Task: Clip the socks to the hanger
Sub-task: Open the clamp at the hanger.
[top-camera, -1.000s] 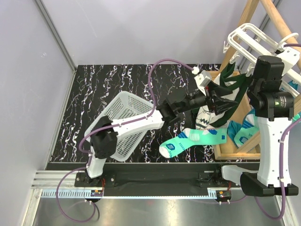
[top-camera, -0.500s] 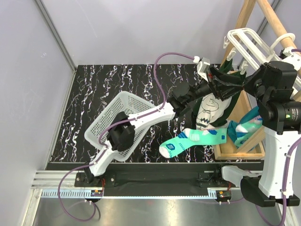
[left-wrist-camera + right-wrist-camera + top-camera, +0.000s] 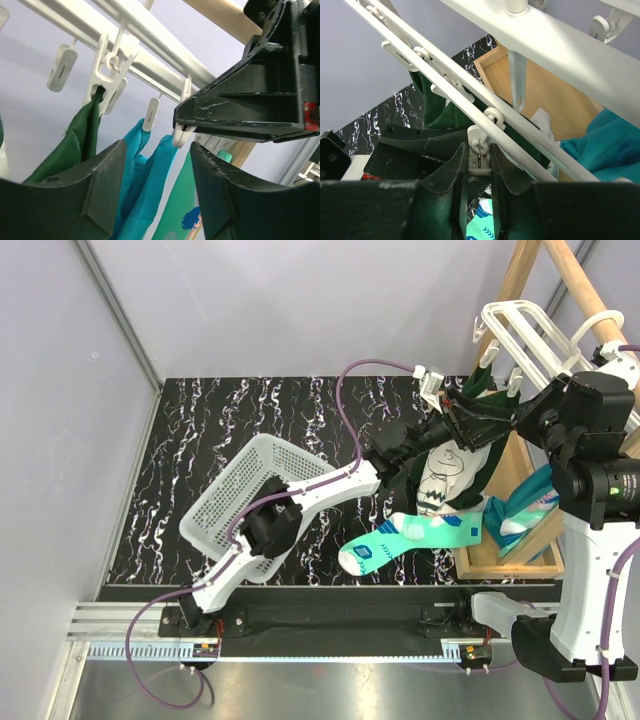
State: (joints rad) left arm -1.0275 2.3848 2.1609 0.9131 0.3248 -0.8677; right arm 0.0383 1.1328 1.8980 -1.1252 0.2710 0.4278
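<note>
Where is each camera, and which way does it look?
Top external: high behind the arms, looking down at the table; the left arm and right arm show.
Left wrist: on the left gripper, looking up at the hanger; its own fingers show.
Right wrist: on the right gripper, looking down through the hanger's bars; its fingers pinch a clip.
Shared: both wrist views show the hanger.

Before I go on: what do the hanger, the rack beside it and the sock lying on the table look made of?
Hanger: probably plastic, white and smooth with a slight sheen, thin moulded bars. Rack: looks like bare light wood, matte tan and unpainted. Sock: soft knit fabric by the look, mint with white toe and heel, lying limp.
</note>
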